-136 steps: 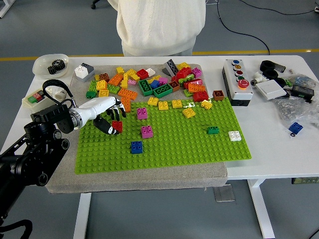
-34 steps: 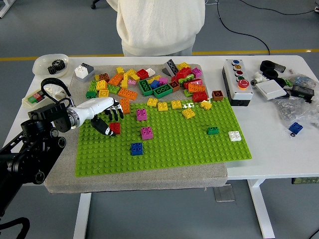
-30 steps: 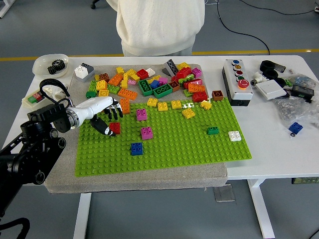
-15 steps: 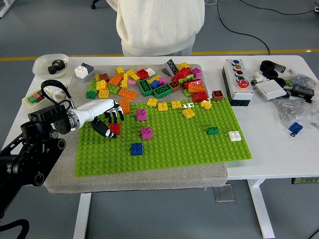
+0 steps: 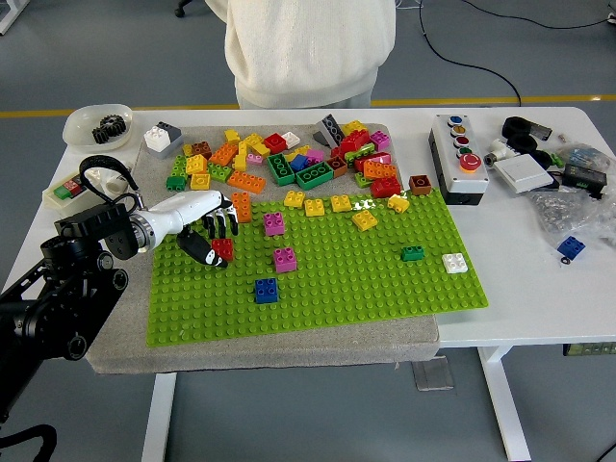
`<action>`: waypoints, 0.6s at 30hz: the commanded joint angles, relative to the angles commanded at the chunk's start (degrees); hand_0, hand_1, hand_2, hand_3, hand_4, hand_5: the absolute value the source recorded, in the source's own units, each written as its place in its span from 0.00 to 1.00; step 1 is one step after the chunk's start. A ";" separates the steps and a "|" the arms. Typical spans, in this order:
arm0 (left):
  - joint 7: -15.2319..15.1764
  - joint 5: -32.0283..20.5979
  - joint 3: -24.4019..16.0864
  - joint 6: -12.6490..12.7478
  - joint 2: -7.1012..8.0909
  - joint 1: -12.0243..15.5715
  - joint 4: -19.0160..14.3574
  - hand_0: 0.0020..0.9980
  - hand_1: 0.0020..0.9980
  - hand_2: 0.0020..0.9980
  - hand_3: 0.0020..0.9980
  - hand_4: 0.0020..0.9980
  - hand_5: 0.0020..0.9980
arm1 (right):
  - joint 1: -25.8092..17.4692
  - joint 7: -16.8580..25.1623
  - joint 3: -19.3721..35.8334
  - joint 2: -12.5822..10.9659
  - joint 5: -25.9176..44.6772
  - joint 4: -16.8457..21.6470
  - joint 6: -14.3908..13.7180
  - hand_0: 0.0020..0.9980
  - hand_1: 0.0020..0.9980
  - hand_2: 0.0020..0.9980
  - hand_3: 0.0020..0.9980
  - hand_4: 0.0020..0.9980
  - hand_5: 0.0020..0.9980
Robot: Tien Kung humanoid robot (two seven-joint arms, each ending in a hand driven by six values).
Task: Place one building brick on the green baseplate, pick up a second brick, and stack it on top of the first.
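Note:
The green baseplate (image 5: 366,289) lies on a grey mat in the middle of the table. A red brick (image 5: 223,249) stands on its left part. My left hand (image 5: 212,239) is right at that brick. The black fingers (image 5: 220,224) are just behind it, and the thumb (image 5: 198,252) lies close against its left side. They hold the brick between them. Near it on the plate stand two magenta bricks (image 5: 274,223) (image 5: 284,258) and a blue brick (image 5: 266,290). The right arm is out of view.
A pile of loose bricks (image 5: 289,159) lies along the plate's far edge. A green brick (image 5: 412,253), a white brick (image 5: 453,262) and a yellow brick (image 5: 365,219) stand on the plate's right half. A button box (image 5: 458,154) sits to the right. A person (image 5: 308,48) stands at the far side.
4.5 s ago my left fingers were already at the red brick, a little more open; they have since closed further. Over the last second the hand has barely moved and the brick has stayed put.

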 joint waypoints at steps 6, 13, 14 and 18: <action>-0.02 0.00 -0.13 0.98 0.02 -0.04 0.11 0.45 0.37 0.38 0.44 0.95 0.00 | -0.02 -0.06 -0.02 0.04 0.03 0.00 0.04 0.74 0.65 0.72 0.60 0.83 0.40; 0.14 0.00 -0.14 -0.46 0.55 0.04 -1.32 0.44 0.36 0.38 0.44 0.94 0.00 | -0.04 -0.03 -0.15 0.04 0.04 0.00 0.05 0.74 0.65 0.72 0.60 0.83 0.40; 0.15 0.00 -0.12 -0.64 0.61 0.05 -1.51 0.44 0.36 0.38 0.44 0.94 0.00 | -0.05 -0.03 -0.15 0.04 0.03 0.00 0.05 0.74 0.65 0.72 0.60 0.83 0.40; 0.44 0.00 0.25 -2.60 1.43 0.18 -3.78 0.44 0.36 0.38 0.44 0.94 0.00 | -0.07 -0.04 -0.09 -0.04 -0.04 0.00 0.03 0.74 0.65 0.72 0.60 0.83 0.40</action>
